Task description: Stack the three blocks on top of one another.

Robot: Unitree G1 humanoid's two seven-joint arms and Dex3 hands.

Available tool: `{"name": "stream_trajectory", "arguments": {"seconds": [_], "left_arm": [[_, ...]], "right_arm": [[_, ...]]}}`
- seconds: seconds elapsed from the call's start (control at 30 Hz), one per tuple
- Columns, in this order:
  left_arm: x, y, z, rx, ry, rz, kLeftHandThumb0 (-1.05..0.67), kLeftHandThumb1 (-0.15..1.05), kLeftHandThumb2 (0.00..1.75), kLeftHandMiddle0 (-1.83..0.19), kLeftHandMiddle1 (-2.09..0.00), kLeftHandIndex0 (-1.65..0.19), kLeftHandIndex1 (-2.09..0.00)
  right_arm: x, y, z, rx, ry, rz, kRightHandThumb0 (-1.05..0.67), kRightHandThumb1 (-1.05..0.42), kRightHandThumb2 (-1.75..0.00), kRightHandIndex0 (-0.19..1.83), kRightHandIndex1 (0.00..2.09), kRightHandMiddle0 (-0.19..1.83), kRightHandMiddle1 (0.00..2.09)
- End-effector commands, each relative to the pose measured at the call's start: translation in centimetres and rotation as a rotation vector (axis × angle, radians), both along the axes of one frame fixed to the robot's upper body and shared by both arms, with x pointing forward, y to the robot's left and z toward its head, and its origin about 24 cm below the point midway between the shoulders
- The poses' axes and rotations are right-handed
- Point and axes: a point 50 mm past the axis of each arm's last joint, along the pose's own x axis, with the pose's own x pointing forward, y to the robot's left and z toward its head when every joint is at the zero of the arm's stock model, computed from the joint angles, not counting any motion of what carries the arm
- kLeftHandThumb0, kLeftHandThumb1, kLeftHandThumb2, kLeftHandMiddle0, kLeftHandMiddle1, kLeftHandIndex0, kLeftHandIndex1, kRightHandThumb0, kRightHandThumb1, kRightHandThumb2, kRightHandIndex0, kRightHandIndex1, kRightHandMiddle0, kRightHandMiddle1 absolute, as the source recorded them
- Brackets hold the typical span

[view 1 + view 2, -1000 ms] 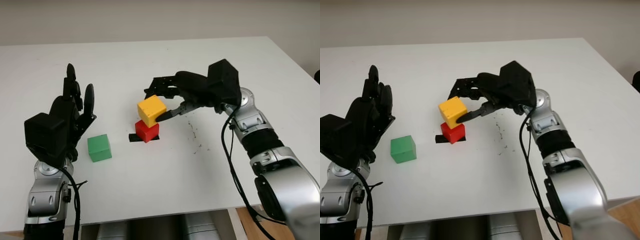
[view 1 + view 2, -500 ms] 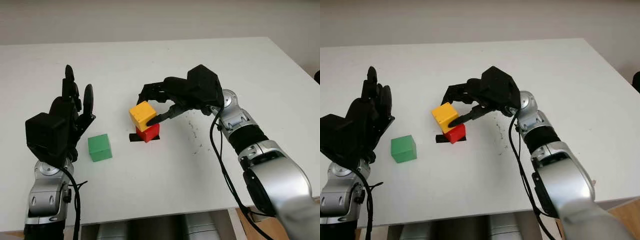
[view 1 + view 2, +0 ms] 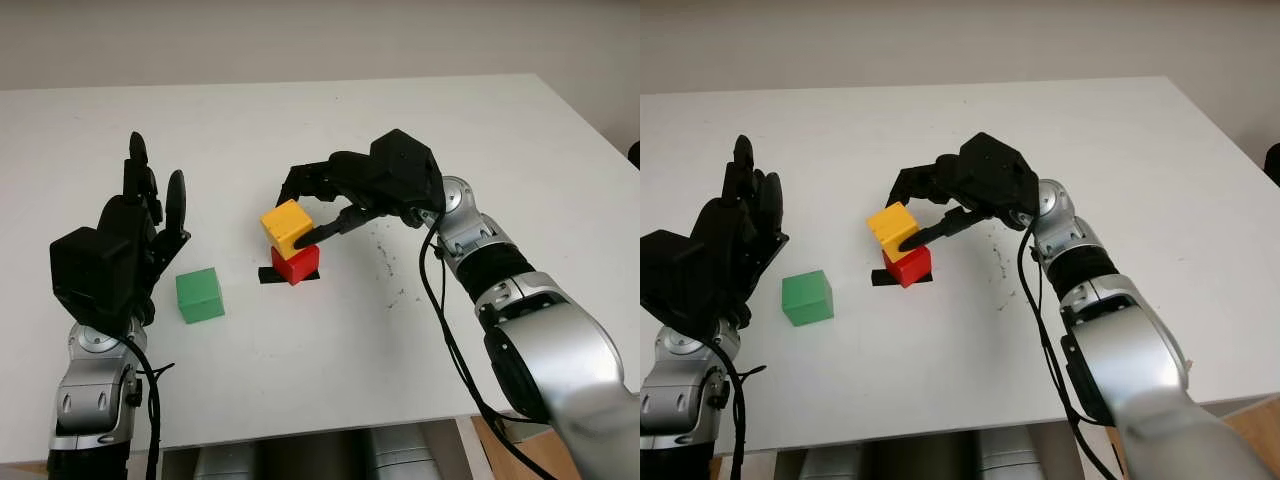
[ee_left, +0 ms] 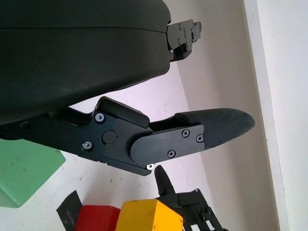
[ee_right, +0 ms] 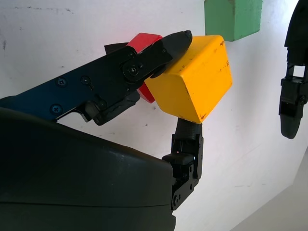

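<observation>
Yellow block (image 3: pixel 287 226) pinched in right hand (image 3: pixel 345 200), tilted, overhanging red block (image 3: pixel 295 264); green block (image 3: pixel 199 295) apart, beside open left hand (image 3: pixel 125 250) near table (image 3: pixel 330 380) edge

A white table (image 3: pixel 330 340) fills most of the scene, with a pale wall (image 3: pixel 300 40) behind its far edge. A small patch of black tape (image 3: pixel 268 275) lies flat near the middle of the tabletop. Just right of it, a scatter of dark specks (image 3: pixel 385 262) marks the surface.
</observation>
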Motion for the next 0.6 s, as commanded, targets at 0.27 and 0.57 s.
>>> {"name": "stream_trajectory", "arguments": {"seconds": [0.27, 0.57], "left_arm": [[-0.37, 0.04, 0.18, 0.014, -0.007, 0.002, -0.82, 1.05, 0.65, 0.19, 0.00, 0.19, 0.00], [-0.52, 0.02, 0.19, 0.004, -0.005, 0.000, -0.81, 1.05, 0.64, 0.19, 0.00, 0.19, 0.00]], "right_arm": [[0.38, 0.12, 1.59, 0.024, -0.036, -0.001, -0.49, -0.92, -0.05, 0.17, 0.05, 0.40, 1.50], [0.27, 0.05, 1.27, 0.019, -0.046, 0.003, -0.50, -0.92, -0.05, 0.19, 0.06, 0.41, 1.50]]}}
